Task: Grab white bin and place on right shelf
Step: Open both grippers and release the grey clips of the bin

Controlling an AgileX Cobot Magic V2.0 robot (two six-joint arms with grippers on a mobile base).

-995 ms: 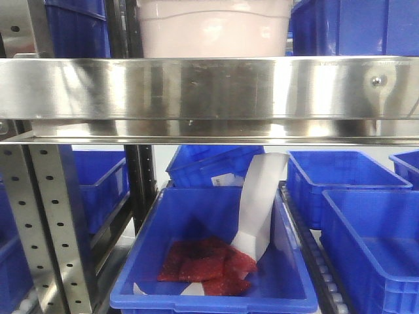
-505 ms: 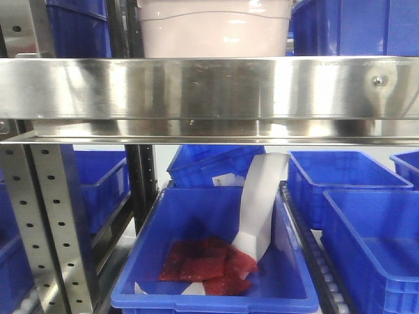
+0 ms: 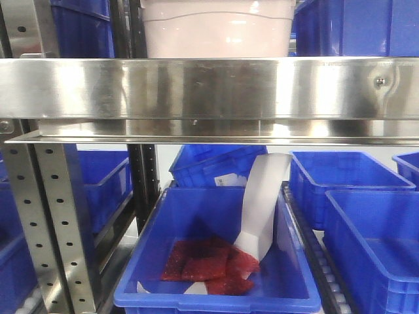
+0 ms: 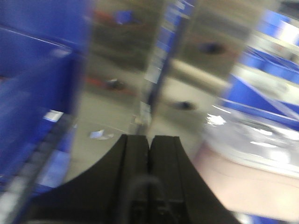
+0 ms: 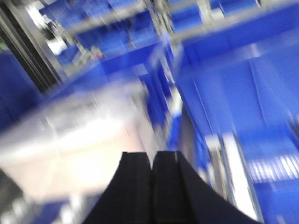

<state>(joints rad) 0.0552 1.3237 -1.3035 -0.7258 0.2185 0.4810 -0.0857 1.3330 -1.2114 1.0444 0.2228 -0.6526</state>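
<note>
Whole front view shifts slightly right; white bin point(image 3: 218, 29) sits top centre above front shelf rail. Left tool point(image 4: 149, 140) and right tool point(image 5: 152, 158) clenched empty, bin between them.

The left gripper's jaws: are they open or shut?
Shut. In the left wrist view the left gripper shows both black jaws pressed together, nothing between them.

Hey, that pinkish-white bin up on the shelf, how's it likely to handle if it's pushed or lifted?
The white bin looks like rigid moulded plastic, so probably stiff. Its smooth walls may be slippery. It's wide, so it's unlikely to tip; weight can't be judged.
</note>
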